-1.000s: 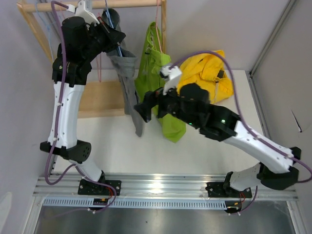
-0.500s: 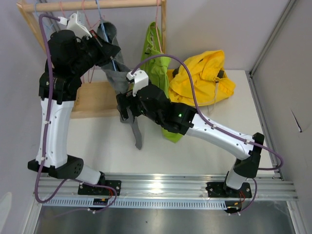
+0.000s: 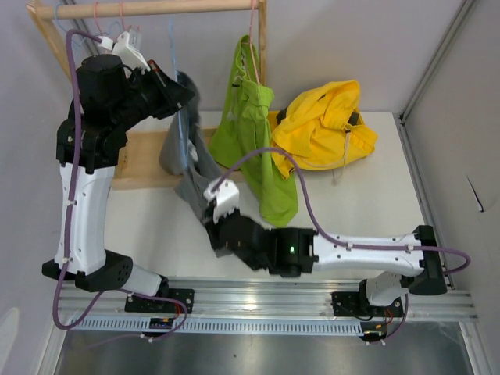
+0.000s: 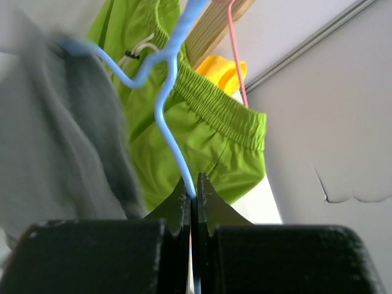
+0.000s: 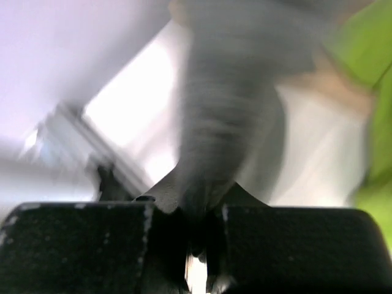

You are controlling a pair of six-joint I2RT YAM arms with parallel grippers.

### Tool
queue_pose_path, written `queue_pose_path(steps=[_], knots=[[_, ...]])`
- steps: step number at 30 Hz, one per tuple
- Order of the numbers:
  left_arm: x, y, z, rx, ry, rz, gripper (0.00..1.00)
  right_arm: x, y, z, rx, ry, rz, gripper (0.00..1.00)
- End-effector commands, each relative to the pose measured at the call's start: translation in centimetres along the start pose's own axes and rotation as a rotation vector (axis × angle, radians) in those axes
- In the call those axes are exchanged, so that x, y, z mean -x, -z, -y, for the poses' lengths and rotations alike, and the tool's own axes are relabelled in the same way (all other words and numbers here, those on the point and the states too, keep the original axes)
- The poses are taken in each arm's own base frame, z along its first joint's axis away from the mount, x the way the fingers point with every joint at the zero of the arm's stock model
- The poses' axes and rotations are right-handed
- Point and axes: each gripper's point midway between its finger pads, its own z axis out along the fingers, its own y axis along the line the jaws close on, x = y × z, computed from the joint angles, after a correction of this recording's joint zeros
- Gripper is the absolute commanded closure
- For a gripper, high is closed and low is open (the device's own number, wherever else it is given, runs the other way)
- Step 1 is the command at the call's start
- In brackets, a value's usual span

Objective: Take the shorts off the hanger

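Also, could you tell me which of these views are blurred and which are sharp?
Right wrist: heavy motion blur, the grey shorts a smear. Left wrist: blue hanger and green shorts sharp, grey shorts at left soft. Top external: sharp, evenly lit.

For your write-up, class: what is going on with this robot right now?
The two arms are working the grey shorts off a blue hanger. The left end effector is shut on the hanger's wire. The right end effector is shut on the lower part of the shorts, which are still draped on the hanger. Lime green shorts hang beside them on a pink hanger, and yellow shorts lie on the table.
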Motion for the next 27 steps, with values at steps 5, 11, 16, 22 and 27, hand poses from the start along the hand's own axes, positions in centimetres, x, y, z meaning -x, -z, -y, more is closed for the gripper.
queue_pose_path(steps=[5, 11, 16, 22, 27], knots=[[9.2, 1.8, 2.0, -0.016, -0.147, 0.339, 1.00, -5.8, 5.9, -3.1, -0.030, -0.024, -0.087, 1.00], [5.7, 2.8, 1.8, -0.048, -0.103, 0.238, 1.00, -3.1, 3.9, -2.7, -0.057, 0.020, -0.019, 1.00], [-0.7, 5.1, 0.2, -0.063, -0.051, 0.084, 1.00, 6.3, -0.2, 1.6, -0.122, 0.045, 0.121, 1.00], [-6.0, 10.4, -1.1, -0.056, -0.001, 0.008, 1.00, 14.3, -5.1, 9.0, -0.208, 0.060, 0.185, 1.00], [-5.3, 13.1, -0.2, -0.077, -0.036, 0.046, 1.00, 11.9, -4.7, 10.9, -0.242, 0.017, 0.125, 1.00]])
